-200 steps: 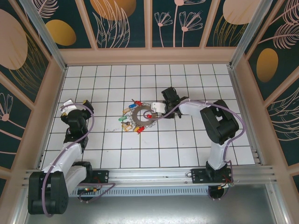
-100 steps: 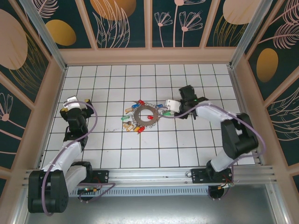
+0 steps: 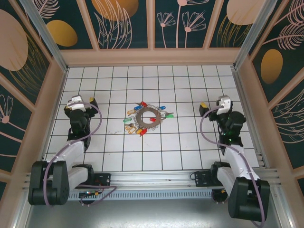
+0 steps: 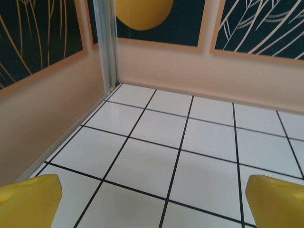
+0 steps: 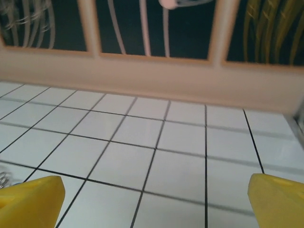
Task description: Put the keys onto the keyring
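Note:
The keyring [image 3: 147, 117], a flat grey-brown ring, lies on the white tiles in the middle of the floor. The keys [image 3: 165, 109] fan out around its rim with red, blue, green, yellow and tan tags. My left gripper [image 3: 80, 101] is far to the left of the ring and open; its yellow fingertips [image 4: 29, 200] stand wide apart over bare tile, the gripper [image 4: 152, 209] holding nothing. My right gripper [image 3: 214, 103] is well to the right of the ring, also open, with yellow fingertips [image 5: 30, 196] spread and the gripper [image 5: 153, 205] empty.
Peach walls [image 3: 152, 57] with dark patterned panels enclose the tiled floor on three sides. A metal corner post [image 4: 107, 45] stands ahead of the left gripper. Purple cables [image 3: 97, 121] run along both arms. An aluminium rail [image 3: 152, 179] borders the near edge.
The right arm pulled back from the keyring to the right side of the floor, and its jaws opened. The left gripper shifted slightly and stayed open.

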